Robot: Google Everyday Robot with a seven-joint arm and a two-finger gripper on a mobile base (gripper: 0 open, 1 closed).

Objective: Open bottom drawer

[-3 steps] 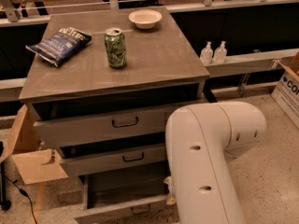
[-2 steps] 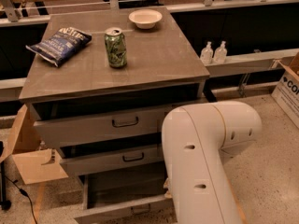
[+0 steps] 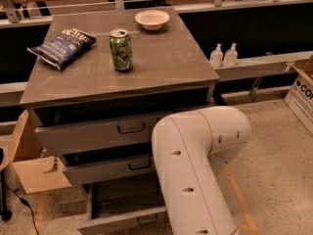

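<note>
Tabletop (image 3: 171, 62): grey-brown, faint wood grain.
Bottom drawer (image 3: 117, 222): grey front, dark bar handle.
Can (image 3: 121, 50): mottled green, silver top.
Crisp bag (image 3: 62, 46): dark blue, white lettering.
Bowl (image 3: 152, 19): cream.
Arm (image 3: 195, 175): off-white, dark oval holes.
Pincer: hidden behind the arm, low by the drawers; colour cannot be told.
Cardboard box (image 3: 34, 173): tan.
Floor (image 3: 279, 180): speckled beige, orange stripe.

My arm (image 3: 193, 180) hides my gripper plus the right side of the bottom drawer (image 3: 115, 224), whose front gets clipped below.
</note>
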